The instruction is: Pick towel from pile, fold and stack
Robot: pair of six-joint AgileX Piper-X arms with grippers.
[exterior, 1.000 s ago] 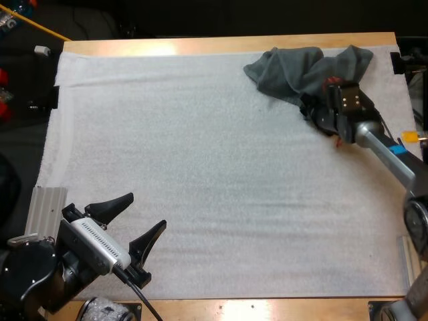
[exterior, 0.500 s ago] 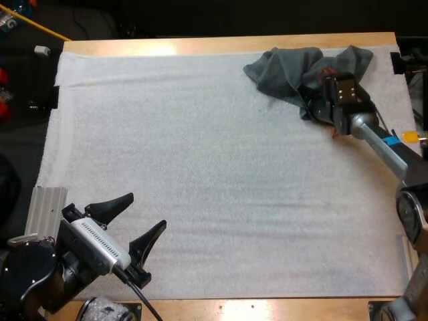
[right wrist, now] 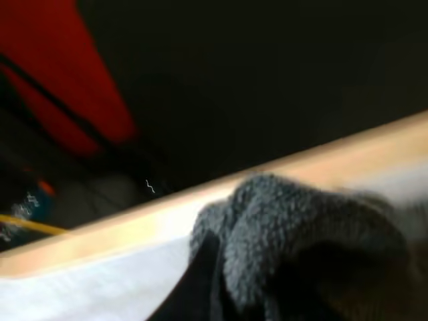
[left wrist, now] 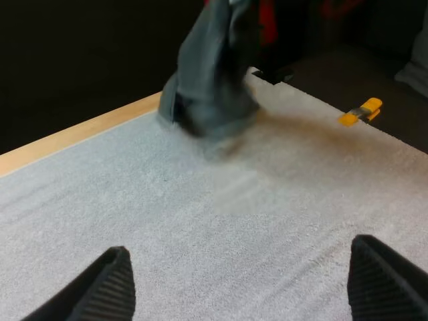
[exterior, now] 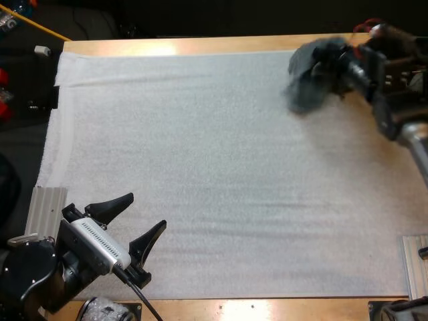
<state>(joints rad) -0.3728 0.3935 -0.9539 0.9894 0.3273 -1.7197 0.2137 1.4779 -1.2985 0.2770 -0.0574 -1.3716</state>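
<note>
Arms over white textured mat [exterior: 221, 167]. Near left corner: left gripper [exterior: 144, 212], black fingers spread, empty. Far right corner: dark grey-green crumpled towel [exterior: 307, 80] hanging, long axis near upright, lower end toward mat, top pinched by right gripper [exterior: 342, 63].

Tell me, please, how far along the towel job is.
Done: the right hand is shut on the towel. In hand: the towel hangs from it over the far right corner of the mat. Left: folding and stacking; the towel is crumpled, and the left hand sits open at the near left.
</note>
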